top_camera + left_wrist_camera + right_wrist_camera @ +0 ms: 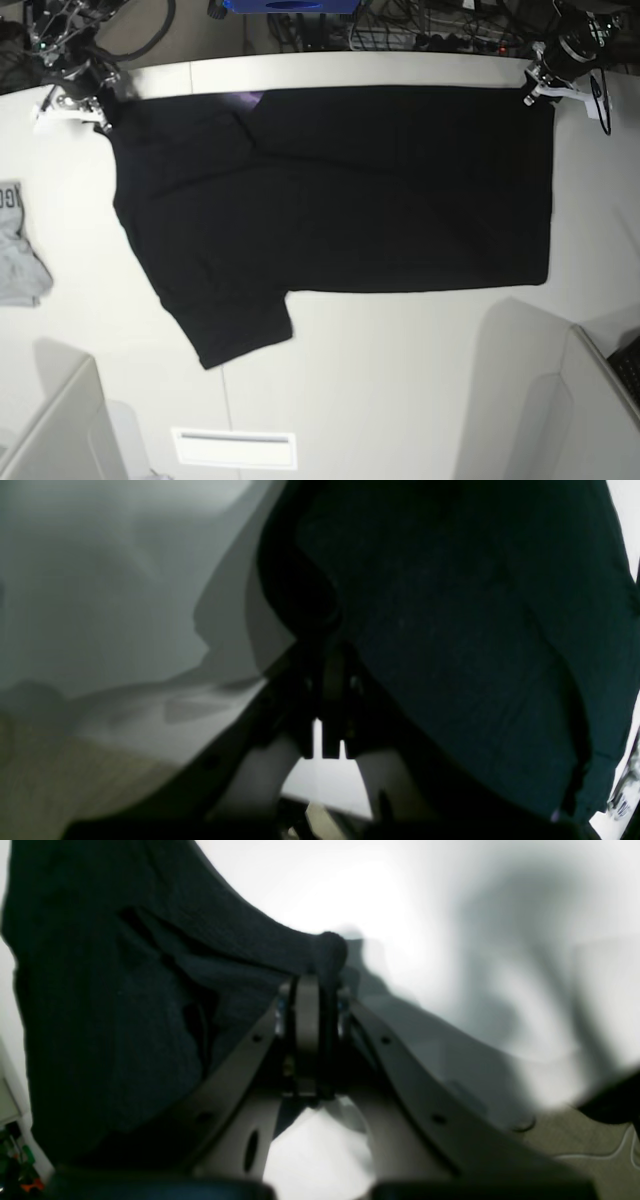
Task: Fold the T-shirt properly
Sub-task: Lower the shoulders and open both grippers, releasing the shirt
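The black T-shirt (350,190) lies spread across the white table (400,360), its long side along the far edge. One short sleeve points toward the near left. A sliver of purple print (245,98) shows near its far edge. My left gripper (533,90) is at the far right corner, shut on the T-shirt's edge. In the left wrist view dark cloth (450,605) hangs from the closed left gripper (332,680). At the far left corner my right gripper (103,108) is also shut on the cloth. The right wrist view shows a fold of T-shirt (125,1015) pinched in the right gripper (312,985).
A small grey garment (18,250) with dark lettering lies at the table's left edge. Cables and equipment (400,30) crowd the space behind the far edge. White panels (60,430) rise at both near corners, and a white strip (235,448) sits near the front.
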Action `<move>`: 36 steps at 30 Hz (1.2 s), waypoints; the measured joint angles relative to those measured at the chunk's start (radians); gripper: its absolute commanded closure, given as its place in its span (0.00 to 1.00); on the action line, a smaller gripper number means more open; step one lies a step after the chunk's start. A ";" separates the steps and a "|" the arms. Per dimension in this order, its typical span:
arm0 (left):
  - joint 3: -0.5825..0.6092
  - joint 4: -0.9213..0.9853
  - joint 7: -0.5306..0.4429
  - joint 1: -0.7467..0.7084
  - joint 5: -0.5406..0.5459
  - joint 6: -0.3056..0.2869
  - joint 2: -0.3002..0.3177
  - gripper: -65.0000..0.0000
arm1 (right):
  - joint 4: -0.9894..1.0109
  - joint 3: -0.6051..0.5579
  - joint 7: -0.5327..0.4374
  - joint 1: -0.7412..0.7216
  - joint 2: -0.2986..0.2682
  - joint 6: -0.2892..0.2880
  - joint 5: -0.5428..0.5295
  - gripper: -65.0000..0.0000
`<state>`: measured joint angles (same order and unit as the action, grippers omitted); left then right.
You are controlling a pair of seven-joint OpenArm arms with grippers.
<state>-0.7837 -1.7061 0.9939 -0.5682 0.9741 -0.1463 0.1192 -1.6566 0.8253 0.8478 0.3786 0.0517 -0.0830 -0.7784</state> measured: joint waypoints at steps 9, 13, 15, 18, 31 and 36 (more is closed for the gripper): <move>0.000 0.000 -0.002 -0.065 0.000 0.000 0.001 1.00 | -0.019 -0.001 0.000 0.045 0.012 -0.008 -0.007 1.00; 0.000 0.000 -0.002 -0.066 0.000 0.000 0.000 1.00 | -0.022 -0.001 -0.002 0.061 0.012 -0.012 -0.015 1.00; 0.000 0.002 -0.002 -0.066 0.000 0.000 0.001 1.00 | -0.023 -0.001 -0.003 0.066 0.011 -0.013 -0.015 1.00; 0.000 -0.001 -0.003 -0.078 0.000 -0.001 0.001 1.00 | -0.023 -0.001 -0.005 0.068 0.012 -0.013 -0.015 1.00; 0.000 0.000 -0.003 -0.080 -0.001 -0.001 0.004 1.00 | -0.026 -0.005 -0.016 0.105 0.011 -0.015 -0.030 1.00; 0.000 0.000 -0.003 -0.080 -0.001 -0.001 0.004 1.00 | -0.026 -0.001 0.002 0.107 0.011 -0.016 -0.031 1.00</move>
<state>-0.7837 -1.7061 0.9913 -0.6479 0.9733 -0.1471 0.1234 -1.6829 0.8246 0.8497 0.4858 0.0631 -0.0986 -0.8093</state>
